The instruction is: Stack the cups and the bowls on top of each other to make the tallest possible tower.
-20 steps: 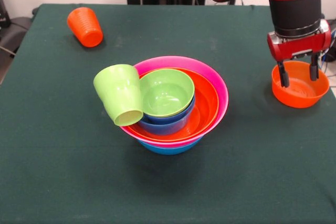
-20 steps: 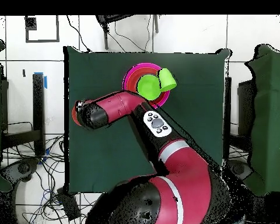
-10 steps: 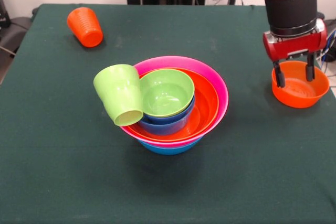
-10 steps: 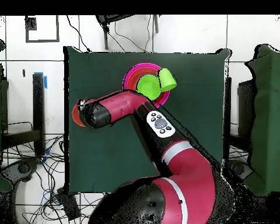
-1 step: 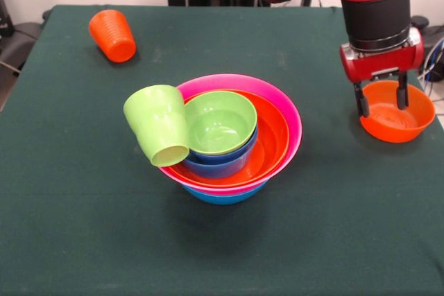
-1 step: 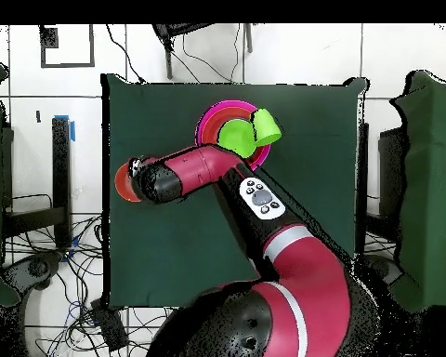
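Nearest the front camera sits the tower: a blue bowl at the bottom, only its lower curve peeking out, then the pink bowl, then the orange bowl nested inside that. In the orange one rest two small blue bowls, nested, and in those a green bowl, mouth up. The green cup leans against the tower's left side, tilted, its narrow end pointing down toward the camera and its body touching the green bowl's rim. From overhead the pile reads as pink rim, green bowl and the cup at its edge.

Further back and off to the right, here I am: my pincer hangs open, both fingers spread, one finger above the left rim of the small orange bowl and the other over its hollow. Nothing is held. That bowl stands upright on the green table, near its right edge, well apart from the tower. Overhead, my arm covers most of it; only an orange crescent shows.

Farthest away, at the back left, the orange cup lies on its side, ribbed, alone.
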Controlling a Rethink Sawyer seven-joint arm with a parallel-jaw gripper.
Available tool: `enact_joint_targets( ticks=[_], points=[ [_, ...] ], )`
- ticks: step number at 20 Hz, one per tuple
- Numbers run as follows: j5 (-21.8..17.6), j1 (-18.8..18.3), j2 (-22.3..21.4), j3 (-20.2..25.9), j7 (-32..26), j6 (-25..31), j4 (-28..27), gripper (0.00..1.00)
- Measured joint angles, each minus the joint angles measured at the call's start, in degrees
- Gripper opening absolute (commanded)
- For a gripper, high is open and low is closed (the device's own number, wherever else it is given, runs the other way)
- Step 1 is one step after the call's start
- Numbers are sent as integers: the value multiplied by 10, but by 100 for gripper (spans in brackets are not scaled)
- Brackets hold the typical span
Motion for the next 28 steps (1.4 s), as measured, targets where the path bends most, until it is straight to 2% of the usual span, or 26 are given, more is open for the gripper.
enact_joint_targets(
  ticks=[14, 28],
  points=[
    [0, -10, 6, 0, 0, 0, 1, 100],
    [0, -20, 86, 16, 0, 0, -3, 100]
  ],
)
